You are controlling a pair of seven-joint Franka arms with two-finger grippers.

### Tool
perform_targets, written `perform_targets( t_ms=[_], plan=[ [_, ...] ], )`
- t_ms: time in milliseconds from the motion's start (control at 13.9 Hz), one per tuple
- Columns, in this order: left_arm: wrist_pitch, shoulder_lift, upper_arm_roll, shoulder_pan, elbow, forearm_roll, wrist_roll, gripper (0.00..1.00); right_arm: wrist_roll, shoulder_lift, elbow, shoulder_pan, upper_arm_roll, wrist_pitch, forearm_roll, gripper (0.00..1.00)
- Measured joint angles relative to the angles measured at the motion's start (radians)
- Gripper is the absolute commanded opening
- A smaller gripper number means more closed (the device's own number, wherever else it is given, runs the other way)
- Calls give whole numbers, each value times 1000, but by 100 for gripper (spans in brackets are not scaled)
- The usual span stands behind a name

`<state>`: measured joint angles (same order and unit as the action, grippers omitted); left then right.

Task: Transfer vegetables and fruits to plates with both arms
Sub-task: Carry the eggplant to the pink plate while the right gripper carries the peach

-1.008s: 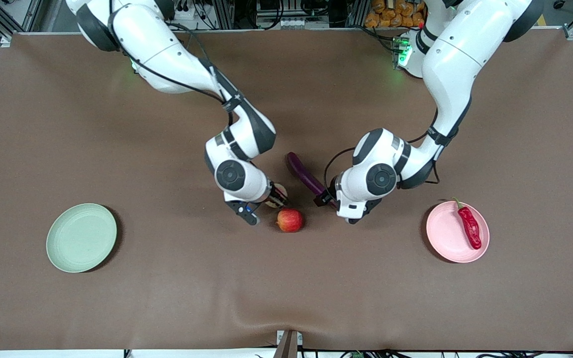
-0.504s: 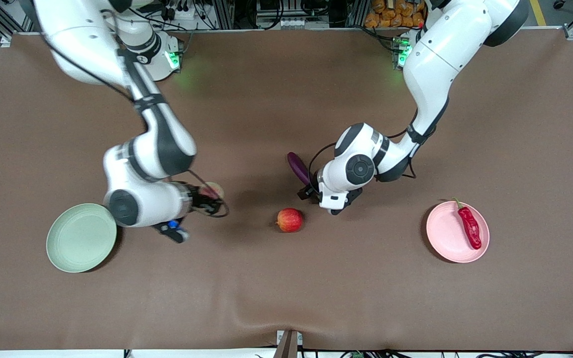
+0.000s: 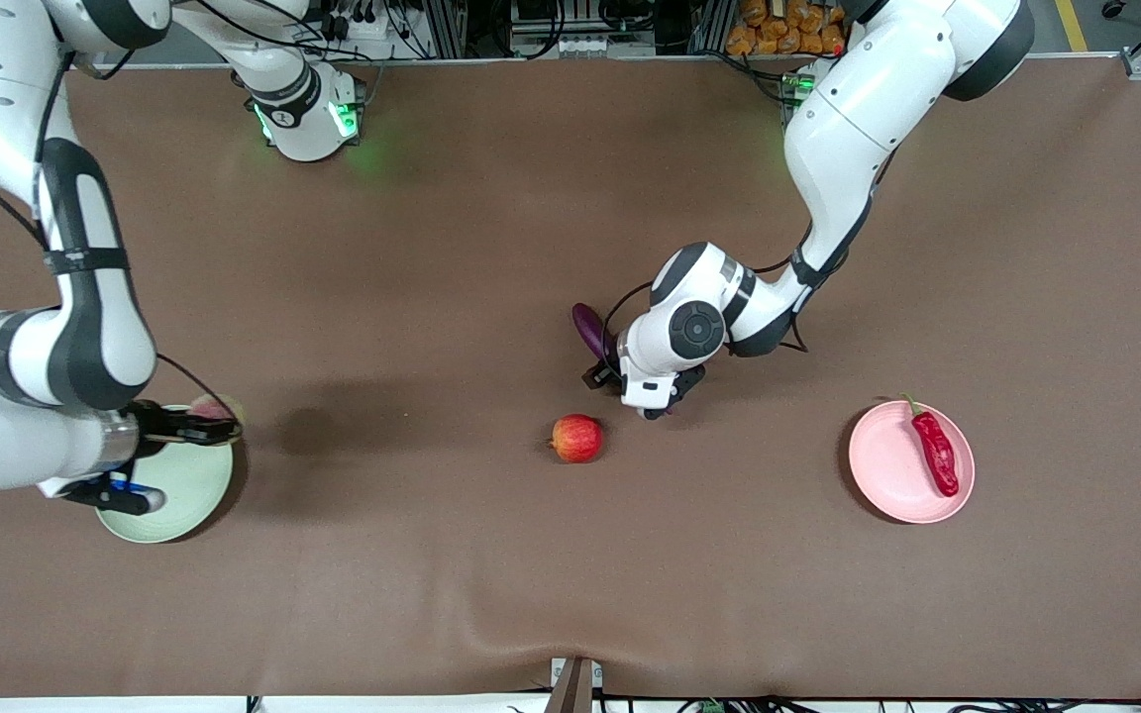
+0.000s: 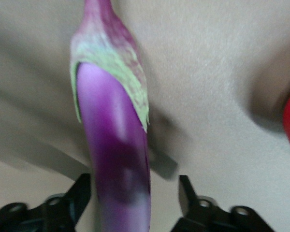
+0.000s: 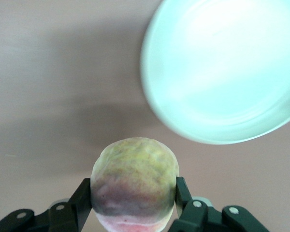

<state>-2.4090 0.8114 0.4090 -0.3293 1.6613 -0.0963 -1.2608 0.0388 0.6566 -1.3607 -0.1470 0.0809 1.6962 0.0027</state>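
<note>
While right fingers [image 5: 181,193] pinch the peach [image 5: 134,183], left fingers [image 4: 186,193] straddle the eggplant [image 4: 117,159], unclosed.

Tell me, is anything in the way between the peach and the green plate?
Nothing visible. The right gripper holds the peach between its fingers, up by the edge of the green plate. The plate looks bare and only brown table lies below.

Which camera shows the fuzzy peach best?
The right wrist view: the peach fills the middle, pinched in the right tool, beside the green plate. The front view shows only a small pink sliver of it over that plate's rim, mostly hidden by the arm. The left wrist view shows none of it.
</note>
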Motion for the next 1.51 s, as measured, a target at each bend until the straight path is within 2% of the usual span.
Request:
perform_targets(
  t_ms=[216, 432, 576, 648, 720, 792, 936, 1223, 1367, 1511],
  plan=[
    [-3, -7, -2, -2, -3, 4, 0, 0, -212, 21, -16, -70, 0, 129, -50, 0],
    [10, -43, -13, 8, -13, 39, 0, 0, -263, 64, -25, -96, 0, 196, -59, 0],
    [87, -111, -24, 35, -19, 73, 0, 0, -266, 90, -28, -99, 0, 218, -61, 0],
    [146, -156, -26, 65, -23, 85, 3, 0, -267, 99, -32, -99, 0, 220, -61, 6],
    [205, -199, -28, 98, -25, 94, 22, 0, -267, 104, -38, -99, 0, 220, -61, 40],
    [261, -237, -30, 136, -25, 100, 60, 0, -267, 109, -45, -99, 0, 221, -61, 99],
    [343, -279, -36, 223, -22, 107, 173, 0, -267, 114, -54, -100, 1, 224, -61, 100],
    [363, -267, -42, 407, -2, 143, 405, 0, -260, 107, -42, -101, 8, 173, -60, 100],
    [363, -247, -44, 449, -2, 221, 446, 0, -183, 98, -25, -89, 27, 102, -59, 100],
    [361, -227, -44, 477, -7, 244, 494, 0, -88, 84, -12, -59, 53, 38, -27, 100]
  ],
)
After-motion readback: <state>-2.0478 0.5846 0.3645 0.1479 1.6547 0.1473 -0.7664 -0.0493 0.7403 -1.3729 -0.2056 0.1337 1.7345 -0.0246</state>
